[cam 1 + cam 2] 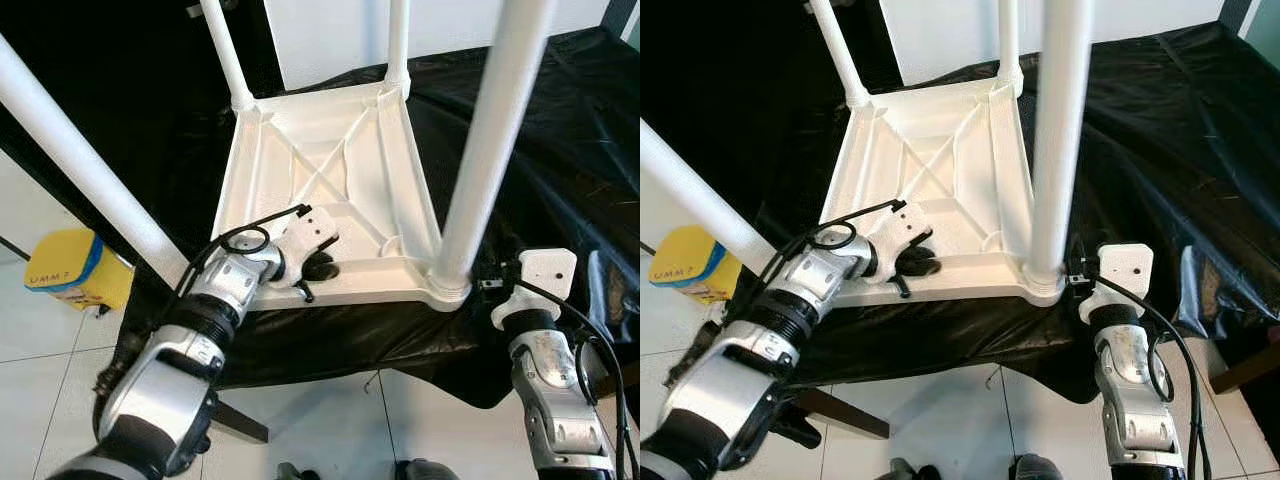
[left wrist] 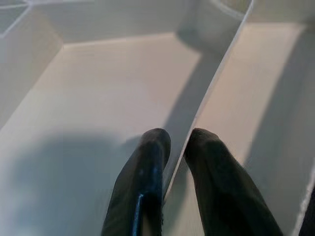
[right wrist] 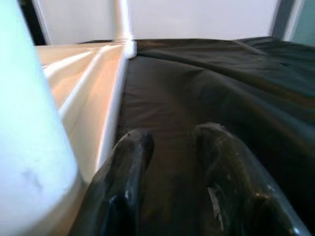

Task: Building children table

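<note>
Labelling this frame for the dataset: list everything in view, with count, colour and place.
table top: 1, white, upside down on the black cloth, ribbed underside up
table legs: 4, white, standing up from the top's corners
black cloth: 1, black, spread under the table top
yellow container: 1, yellow with blue edge, on the floor at the robot's left
left gripper: 1, black fingers astride a rib inside the top's near edge
right gripper: 1, black fingers over the cloth beside the near right leg

Under my work I see a black sheet, creased and glossy, spread wide and hanging over the near edge. To my left, on the pale tiled floor, sits 1 yellow container with a blue band.
</note>
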